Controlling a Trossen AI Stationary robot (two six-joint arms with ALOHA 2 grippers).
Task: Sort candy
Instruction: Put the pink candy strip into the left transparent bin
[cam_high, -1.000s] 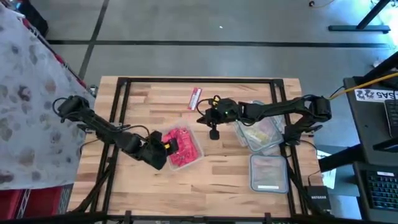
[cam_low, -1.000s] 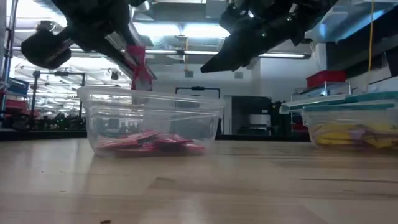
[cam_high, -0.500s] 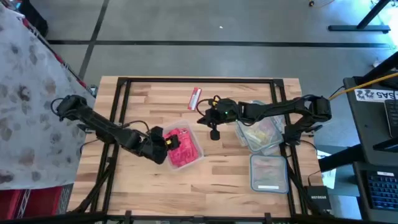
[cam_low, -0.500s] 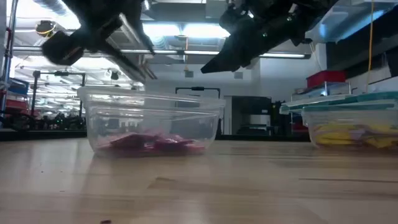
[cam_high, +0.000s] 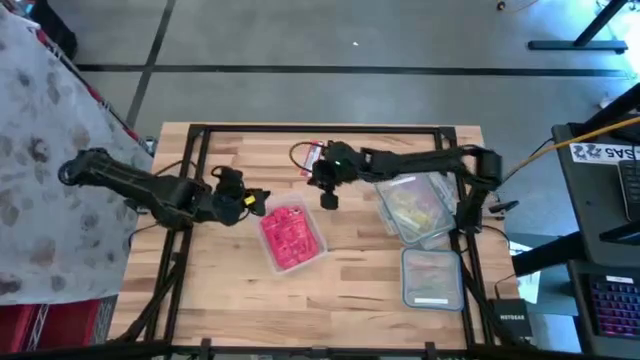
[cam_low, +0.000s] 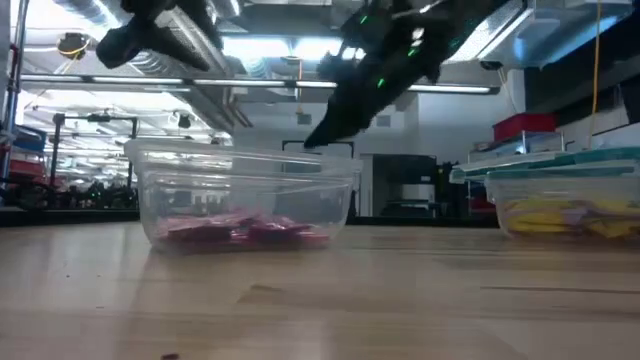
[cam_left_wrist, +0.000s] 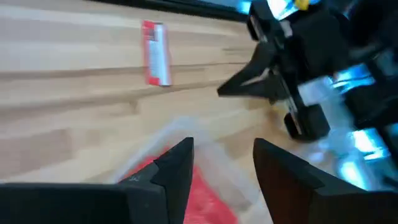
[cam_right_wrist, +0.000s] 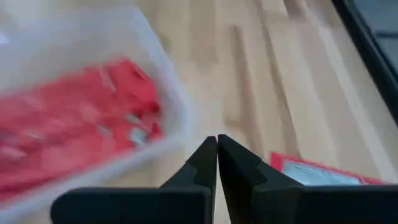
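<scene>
Your left gripper (cam_high: 262, 200) hangs beside the clear tub (cam_high: 292, 236) of red candy (cam_high: 290, 232), fingers spread and empty. Your right gripper (cam_high: 312, 172) hovers by the loose red candy wrapper (cam_left_wrist: 155, 52) at the table's far side, fingers pressed together on nothing

Clear glossy plastic tub (cam_high: 292, 238) on a smooth pale wooden table (cam_high: 350, 285).

Two black, slender jointed robot arms. Each tool has two dark wedge-shaped fingers (cam_left_wrist: 177, 168). Yellow accents mark the left tool (cam_high: 256, 201); small green lights glow near the right tool (cam_high: 327, 200).
</scene>
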